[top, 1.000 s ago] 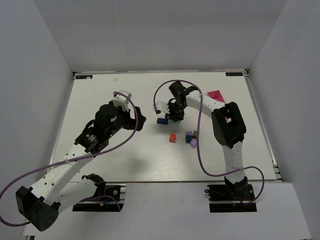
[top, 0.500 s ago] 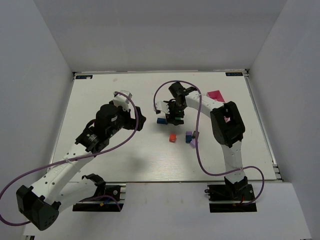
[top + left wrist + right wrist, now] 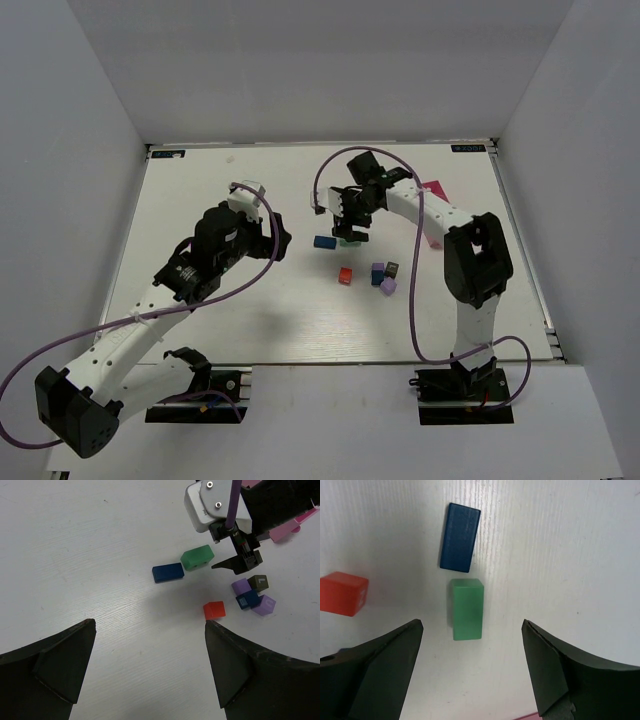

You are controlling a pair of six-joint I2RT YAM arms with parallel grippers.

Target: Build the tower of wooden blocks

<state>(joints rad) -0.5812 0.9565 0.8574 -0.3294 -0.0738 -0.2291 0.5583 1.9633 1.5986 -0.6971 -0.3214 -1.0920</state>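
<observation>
**Both claws open, green block on bench under right claw**

My right claw (image 3: 472, 624) is spread wide and hangs over the green block (image 3: 467, 609). The block lies flat on the bench (image 3: 190, 190) between my two fingers and touches neither. The blue block (image 3: 460, 537) lies flat just past the green block's end, slightly angled to it. I can't tell whether they touch. The red block (image 3: 343, 593) sits alone, apart from both and nearer my base in the top view.

My left claw (image 3: 150, 625) is also spread wide with nothing between its fingers. It is held above the bench, left of the blocks and pointed toward them.

Four more blocks are packed in a tight cluster on the bench, just right of the red one. They are a dark block (image 3: 259, 582) with an L on top, a purple block (image 3: 241, 586), a small blue block (image 3: 248, 600) and a lilac block (image 3: 264, 605). They look to be touching.

The pink tray (image 3: 432, 188) is at the far right side of the bench, partly hidden behind my right arm.
</observation>
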